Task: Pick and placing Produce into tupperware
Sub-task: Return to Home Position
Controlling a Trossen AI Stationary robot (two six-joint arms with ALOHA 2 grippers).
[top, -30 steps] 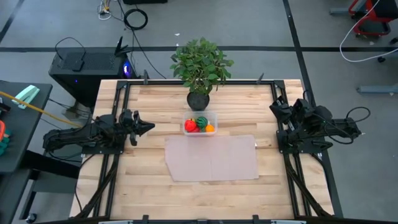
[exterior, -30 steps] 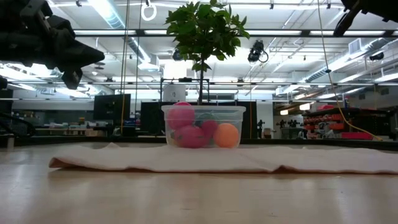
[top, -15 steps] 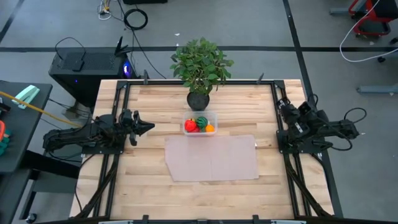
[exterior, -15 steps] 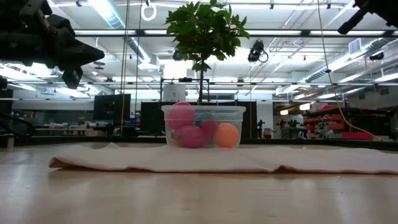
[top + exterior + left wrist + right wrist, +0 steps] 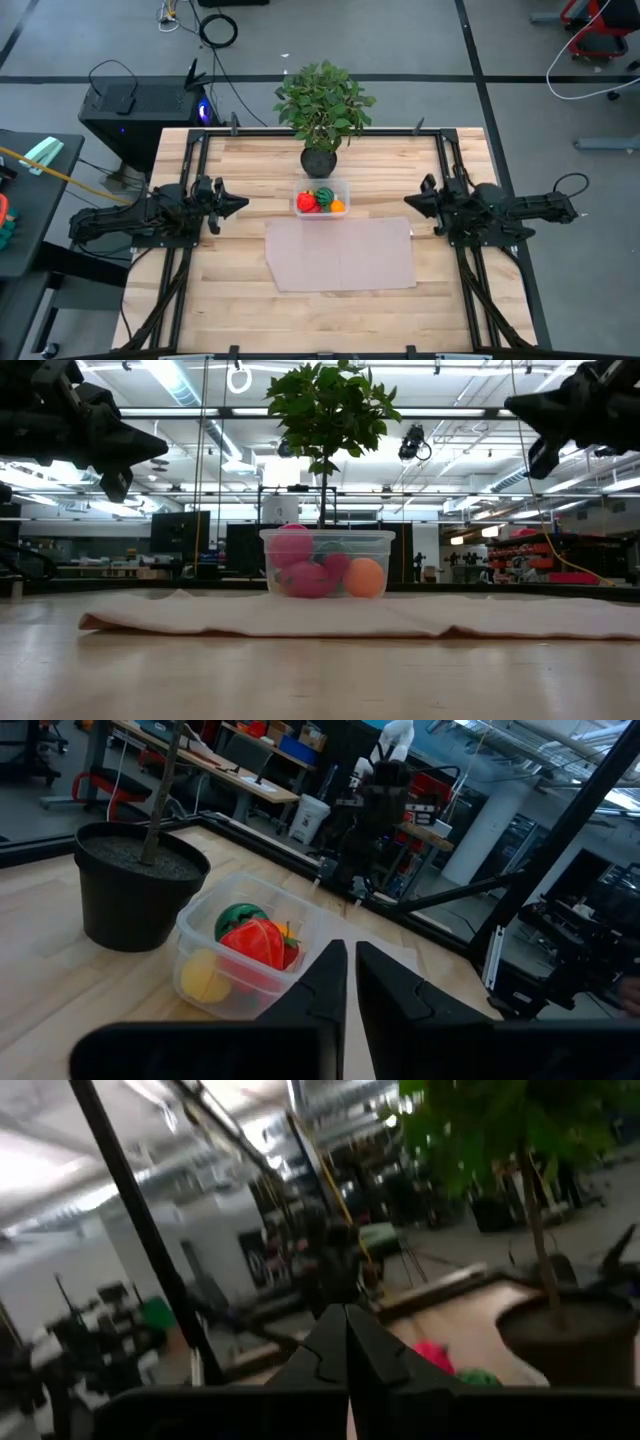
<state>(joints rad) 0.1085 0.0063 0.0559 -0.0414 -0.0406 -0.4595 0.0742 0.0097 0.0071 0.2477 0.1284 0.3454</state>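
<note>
The clear tupperware (image 5: 346, 190) stands on the table between the plant pot and the mat. Inside it lies the produce: a red piece (image 5: 308, 202), a dark green one (image 5: 238, 915), an orange one (image 5: 364, 577) and a yellow one (image 5: 203, 978). My left gripper (image 5: 240, 204) hovers shut above the table, left of the container, pointing level at it. On the container's right my right gripper (image 5: 410, 200) hovers shut, pointing toward the table's middle. Neither gripper holds anything.
A leafy potted plant (image 5: 322, 105) in a black pot (image 5: 319, 160) stands just behind the container at the far edge. A flat pale mat (image 5: 340, 252) lies in front of it. Black frame rails (image 5: 190, 170) run along the table's left and right sides.
My right gripper has come down and tipped forward from a raised, upward-slanting pose. It now reaches out toward the table's middle at about the height of the left one. It has stayed shut. The container and produce have not moved.
</note>
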